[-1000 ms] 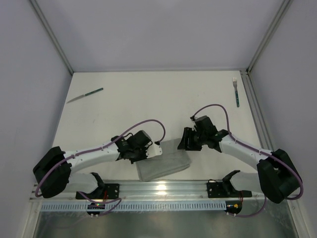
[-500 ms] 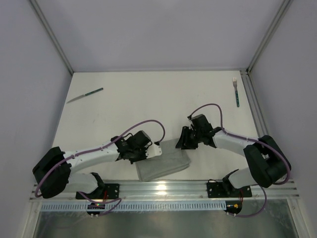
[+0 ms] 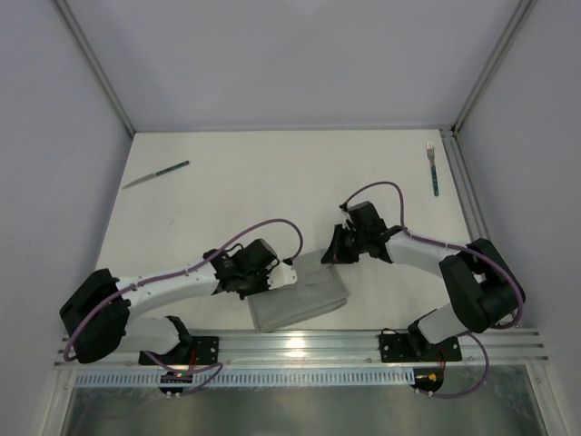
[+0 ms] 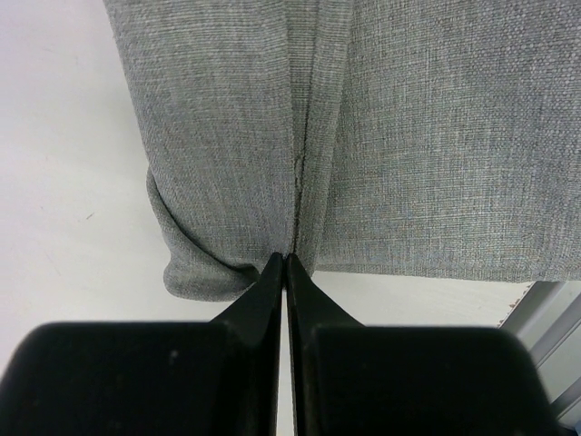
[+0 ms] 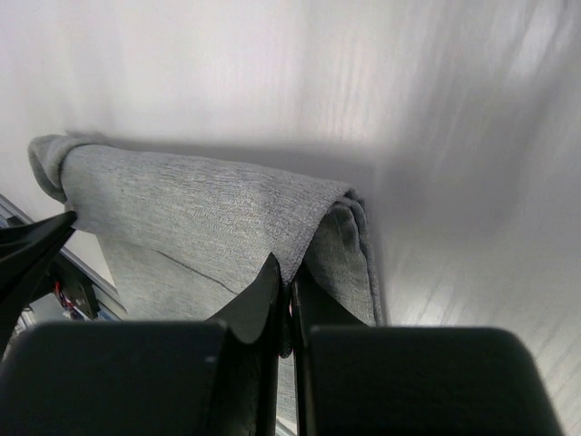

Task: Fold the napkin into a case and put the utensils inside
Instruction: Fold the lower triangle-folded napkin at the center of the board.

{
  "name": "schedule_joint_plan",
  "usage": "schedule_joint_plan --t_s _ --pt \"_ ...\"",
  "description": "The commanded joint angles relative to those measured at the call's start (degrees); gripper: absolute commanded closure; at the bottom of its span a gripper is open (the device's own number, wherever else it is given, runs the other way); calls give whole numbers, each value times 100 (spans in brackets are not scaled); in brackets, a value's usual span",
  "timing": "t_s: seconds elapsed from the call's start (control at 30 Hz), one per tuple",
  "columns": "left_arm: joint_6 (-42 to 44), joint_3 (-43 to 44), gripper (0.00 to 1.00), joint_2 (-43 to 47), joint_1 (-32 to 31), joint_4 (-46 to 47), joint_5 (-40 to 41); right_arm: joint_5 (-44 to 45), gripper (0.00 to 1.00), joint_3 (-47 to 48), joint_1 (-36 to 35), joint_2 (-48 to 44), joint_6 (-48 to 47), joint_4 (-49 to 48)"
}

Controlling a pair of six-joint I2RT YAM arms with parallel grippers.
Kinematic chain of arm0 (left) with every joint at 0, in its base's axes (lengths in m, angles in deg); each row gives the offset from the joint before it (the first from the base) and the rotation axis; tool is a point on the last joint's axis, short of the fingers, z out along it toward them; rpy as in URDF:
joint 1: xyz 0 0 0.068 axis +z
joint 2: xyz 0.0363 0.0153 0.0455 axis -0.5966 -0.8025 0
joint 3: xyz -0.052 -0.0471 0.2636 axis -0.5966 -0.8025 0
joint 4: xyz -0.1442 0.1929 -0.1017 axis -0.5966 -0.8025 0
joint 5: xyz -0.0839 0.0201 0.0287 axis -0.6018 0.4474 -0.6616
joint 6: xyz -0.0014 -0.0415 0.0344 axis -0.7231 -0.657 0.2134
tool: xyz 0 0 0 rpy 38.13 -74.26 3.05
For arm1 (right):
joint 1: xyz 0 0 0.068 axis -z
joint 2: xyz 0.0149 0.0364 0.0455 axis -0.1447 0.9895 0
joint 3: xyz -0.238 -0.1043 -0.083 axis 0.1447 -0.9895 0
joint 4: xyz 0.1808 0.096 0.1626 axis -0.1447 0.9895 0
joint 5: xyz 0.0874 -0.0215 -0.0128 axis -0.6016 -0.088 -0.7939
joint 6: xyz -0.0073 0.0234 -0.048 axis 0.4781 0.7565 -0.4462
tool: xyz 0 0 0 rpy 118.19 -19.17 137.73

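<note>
The grey napkin [image 3: 300, 295] lies folded into a narrow strip near the table's front edge, between the two arms. My left gripper [image 3: 289, 272] is shut on its left end, the tips pinching the fabric at a crease [image 4: 287, 261]. My right gripper [image 3: 329, 255] is shut on the upper layer's edge at the napkin's far right corner [image 5: 290, 272], lifting that layer [image 5: 200, 218] slightly off the layers below. The knife [image 3: 156, 173] lies far back on the left. The fork [image 3: 433, 168] lies far back on the right, by the frame. Both utensils are well away from the grippers.
An aluminium rail [image 3: 300, 345] runs along the near edge just in front of the napkin, and its end shows in the left wrist view [image 4: 554, 309]. Walls and frame posts [image 3: 467, 209] bound the white table on the left, right and back.
The right gripper has moved a little left onto the napkin's corner and gone from open to shut on the upper layer. The left gripper and both utensils have not moved.
</note>
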Motion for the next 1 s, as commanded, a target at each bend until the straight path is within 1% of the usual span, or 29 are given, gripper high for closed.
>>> schedule_joint_plan --t_s 0.0,0.2,0.37,0.53,0.63,0.77,0.97 --pt "-120 222 100 171 8 65 55 -61 97 576 115 61 -364 -240" --pt "-217 301 100 153 87 13 -24 -8 97 884 282 211 -522 85" --pt "-155 336 100 136 87 30 -112 27 97 963 300 378 -558 103" --pt "-93 424 100 -14 34 118 -577 220 97 1218 309 746 -716 191" --pt "-120 451 100 -110 -220 101 -744 308 93 1192 300 905 -821 244" --pt "-137 389 100 -119 -817 30 -929 326 91 1121 300 861 -830 244" --pt "-357 328 100 -234 -862 223 -1017 352 90 1148 309 747 -839 358"
